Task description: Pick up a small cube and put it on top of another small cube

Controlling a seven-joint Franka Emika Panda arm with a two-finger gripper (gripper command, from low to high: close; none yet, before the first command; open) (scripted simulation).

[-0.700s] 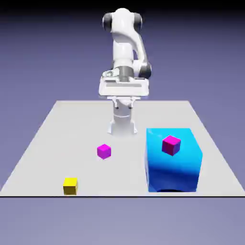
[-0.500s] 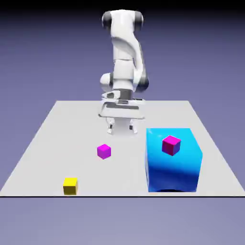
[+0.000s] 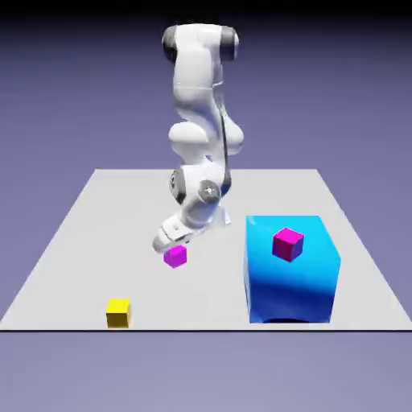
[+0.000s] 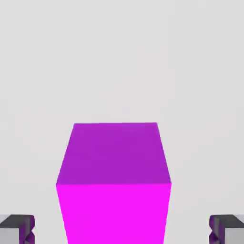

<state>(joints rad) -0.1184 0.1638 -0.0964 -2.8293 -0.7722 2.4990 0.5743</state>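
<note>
The small purple-magenta cube point(image 3: 175, 257) rests on the table left of the middle in the exterior view. In the hand view this cube point(image 4: 114, 181) fills the lower middle. My gripper point(image 3: 170, 244) hangs tilted just above it. The gripper point(image 4: 122, 229) is open, its fingertips point(image 4: 17, 228) standing wide on either side of the cube, apart from its sides. A small yellow cube point(image 3: 118, 312) lies near the table's front edge at the exterior view's left.
A large blue cube point(image 3: 291, 273) stands at the exterior view's right, with a redder pink-magenta cube point(image 3: 287, 243) on its top. The grey table point(image 3: 96, 233) stretches around them.
The arm has swung down and forward from the back of the table, bringing the hand tilted over the purple-magenta cube. The cubes have not moved.
</note>
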